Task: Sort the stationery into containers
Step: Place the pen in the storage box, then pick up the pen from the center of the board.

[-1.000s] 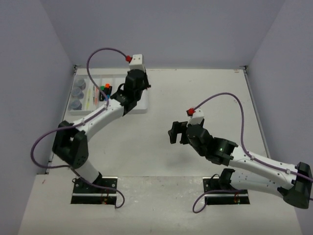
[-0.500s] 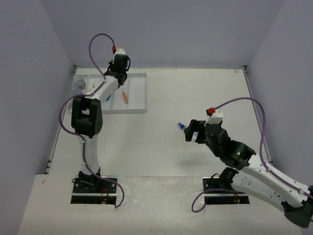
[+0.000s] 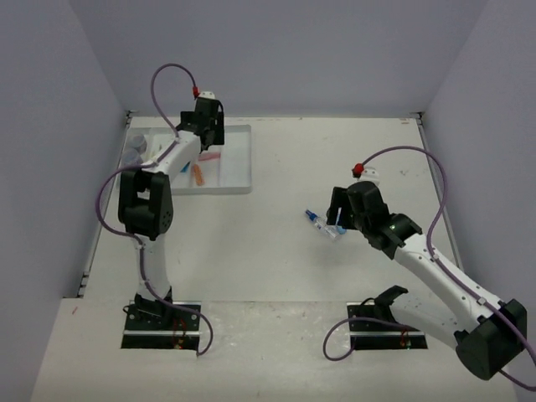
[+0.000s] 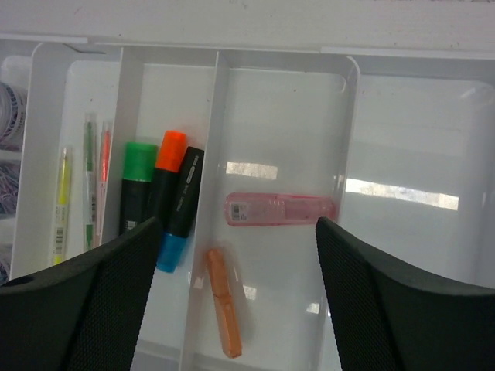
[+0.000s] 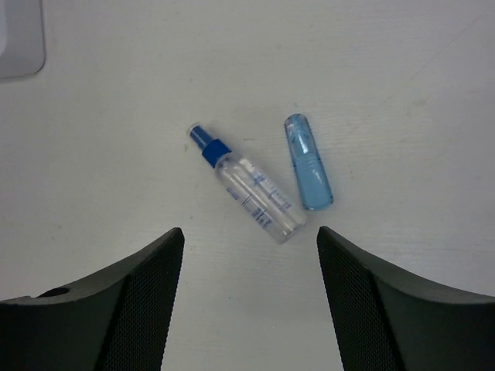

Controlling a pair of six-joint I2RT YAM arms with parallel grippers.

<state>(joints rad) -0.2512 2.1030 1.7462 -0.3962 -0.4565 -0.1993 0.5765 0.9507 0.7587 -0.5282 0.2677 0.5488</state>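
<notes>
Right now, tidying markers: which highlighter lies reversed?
Blue-capped highlighter: cap points down in the left wrist view; green-capped highlighter and orange-capped highlighter point up.

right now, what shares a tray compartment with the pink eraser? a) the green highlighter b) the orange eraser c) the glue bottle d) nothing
b: the left wrist view shows the orange eraser lying in the same compartment of the tray as the pink eraser, with the highlighters one compartment over.

No legible text. Print on pink eraser (image 4: 280, 209), centre of left wrist view, too blurred; white lettering on black highlighter (image 4: 184, 197) and marks on glue bottle (image 5: 259, 202) unreadable
</notes>
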